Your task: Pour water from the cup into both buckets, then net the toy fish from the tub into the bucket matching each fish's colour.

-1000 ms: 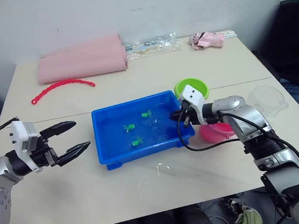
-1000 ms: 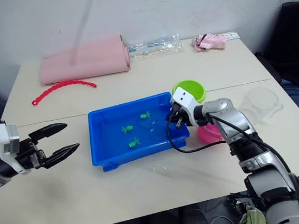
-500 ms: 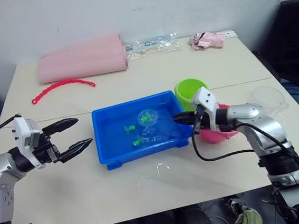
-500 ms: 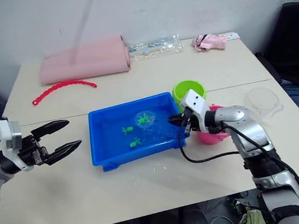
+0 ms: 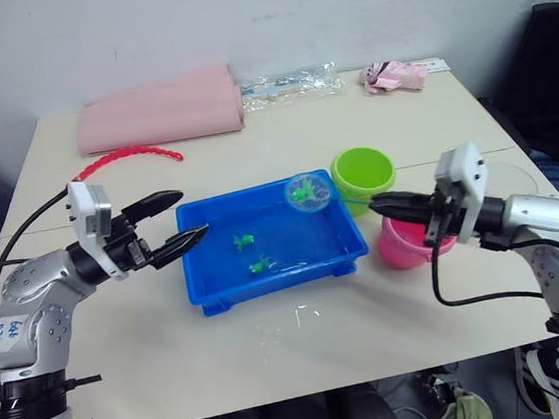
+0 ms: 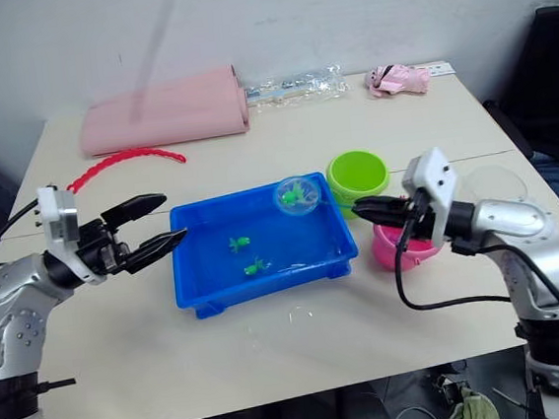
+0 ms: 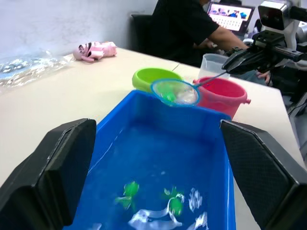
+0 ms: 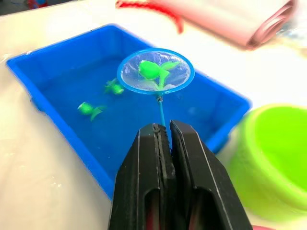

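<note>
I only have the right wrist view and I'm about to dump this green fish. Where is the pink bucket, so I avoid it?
Observer: The pink bucket stands beside the green bucket, on the side nearer the robot, close by the right gripper.
Operator: Is the left arm in my way?
Observer: No. The left gripper hovers at the opposite end of the tub, fingers open, holding nothing.
Operator: And the cup?
Observer: The cup stands on the table to the right of both buckets.
</note>
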Robot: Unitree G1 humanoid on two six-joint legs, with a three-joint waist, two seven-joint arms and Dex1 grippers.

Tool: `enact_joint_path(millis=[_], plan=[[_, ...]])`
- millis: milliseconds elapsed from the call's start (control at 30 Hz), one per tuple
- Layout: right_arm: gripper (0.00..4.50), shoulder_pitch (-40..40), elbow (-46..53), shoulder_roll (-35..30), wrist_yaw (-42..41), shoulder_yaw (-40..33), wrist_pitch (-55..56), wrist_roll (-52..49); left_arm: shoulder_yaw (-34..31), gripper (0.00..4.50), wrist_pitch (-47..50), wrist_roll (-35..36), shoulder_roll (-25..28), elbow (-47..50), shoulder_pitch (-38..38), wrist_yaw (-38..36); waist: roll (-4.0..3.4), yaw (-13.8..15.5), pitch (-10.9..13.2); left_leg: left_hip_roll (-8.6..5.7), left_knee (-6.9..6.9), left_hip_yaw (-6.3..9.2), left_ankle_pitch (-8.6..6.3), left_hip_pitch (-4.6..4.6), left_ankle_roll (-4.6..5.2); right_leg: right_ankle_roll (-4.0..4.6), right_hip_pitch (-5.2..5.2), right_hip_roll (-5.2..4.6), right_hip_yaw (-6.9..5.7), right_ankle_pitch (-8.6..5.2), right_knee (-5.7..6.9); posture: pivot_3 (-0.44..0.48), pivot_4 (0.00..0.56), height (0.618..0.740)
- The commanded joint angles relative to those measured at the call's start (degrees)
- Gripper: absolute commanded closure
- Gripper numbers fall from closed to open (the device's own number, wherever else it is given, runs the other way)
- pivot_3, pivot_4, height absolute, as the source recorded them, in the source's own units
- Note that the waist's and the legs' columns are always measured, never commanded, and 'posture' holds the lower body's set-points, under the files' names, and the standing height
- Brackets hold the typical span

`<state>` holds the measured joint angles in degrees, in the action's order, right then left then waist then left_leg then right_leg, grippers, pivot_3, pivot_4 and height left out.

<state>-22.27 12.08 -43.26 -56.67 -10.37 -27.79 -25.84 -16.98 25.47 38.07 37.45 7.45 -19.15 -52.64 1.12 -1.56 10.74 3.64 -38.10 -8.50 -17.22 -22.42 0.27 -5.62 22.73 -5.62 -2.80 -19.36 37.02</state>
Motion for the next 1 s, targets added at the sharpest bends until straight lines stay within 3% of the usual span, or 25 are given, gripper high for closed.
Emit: enact_joint_path(millis=[33, 200, 400, 633, 700, 833, 1000], plan=[[4.5, -2.6, -5.2, -1.4, 3.2, -3.8, 6.6, 3.4, 0.2, 0.03, -0.3, 0.6, -1.1, -0.4, -1.7, 0.9, 0.0, -0.1, 0.0, 0.0, -0.01, -0.02, 0.0, 0.01, 0.0, -0.01, 0.0, 0.01, 0.0, 0.0, 0.0, 0.0, 0.15, 0.74], [4.5, -2.1, -14.9, -3.8, 3.9, -1.2, 22.6, 13.1, 1.9, 0.03, -1.2, -0.2, -2.4, -0.8, -2.2, 0.4, 0.0, -0.1, 0.0, 0.04, 0.03, -0.06, 0.03, 0.03, -0.05, 0.0, 0.01, 0.1, 0.03, 0.0, -0.03, 0.0, 0.15, 0.74], [4.5, -3.3, -25.5, -3.4, 10.9, 1.6, 44.0, 23.6, 3.1, 0.03, -7.2, -2.1, -3.9, -0.7, -2.5, -1.4, 0.0, -0.2, 0.0, 0.03, -0.03, -0.1, 0.05, 0.03, -0.08, -0.01, 0.01, 0.09, 0.05, 0.0, 0.0, 0.0, 0.15, 0.74], [4.5, -6.7, -34.8, -7.8, 20.7, 6.9, 64.5, 38.9, 4.4, 0.03, -6.7, -1.8, -4.6, 0.5, -3.2, -0.6, -0.01, -0.2, 0.0, 0.05, -0.05, -0.11, 0.11, 0.08, -0.14, -0.01, 0.01, 0.1, 0.09, 0.0, 0.07, 0.0, 0.15, 0.74], [4.5, -8.8, -37.2, -11.4, 27.5, 9.4, 70.4, 48.7, 4.9, 0.03, -6.2, -1.7, -4.8, 0.6, -3.5, -0.5, -0.02, -0.3, 0.0, 0.05, -0.06, -0.1, 0.12, 0.08, -0.15, -0.01, 0.01, 0.1, 0.09, 0.0, 0.08, 0.0, 0.15, 0.74], [4.5, -11.7, -40.5, -15.1, 37.0, 11.6, 75.2, 57.9, 5.7, 0.03, -5.8, -1.6, -5.2, 0.5, -3.8, -0.7, -0.02, -0.3, 0.0, 0.04, -0.06, -0.12, 0.14, 0.1, -0.18, -0.01, 0.03, 0.09, 0.13, -0.01, 0.12, 0.0, 0.15, 0.74], [4.5, -14.6, -44.0, -17.3, 41.9, 14.6, 80.2, 61.9, 6.0, 0.03, -5.9, -1.7, -5.3, -0.7, -4.2, -1.2, -0.02, -0.3, 0.0, 0.06, -0.06, -0.12, 0.16, 0.1, -0.22, -0.01, 0.03, 0.12, 0.13, -0.01, 0.12, 0.0, 0.15, 0.74]])
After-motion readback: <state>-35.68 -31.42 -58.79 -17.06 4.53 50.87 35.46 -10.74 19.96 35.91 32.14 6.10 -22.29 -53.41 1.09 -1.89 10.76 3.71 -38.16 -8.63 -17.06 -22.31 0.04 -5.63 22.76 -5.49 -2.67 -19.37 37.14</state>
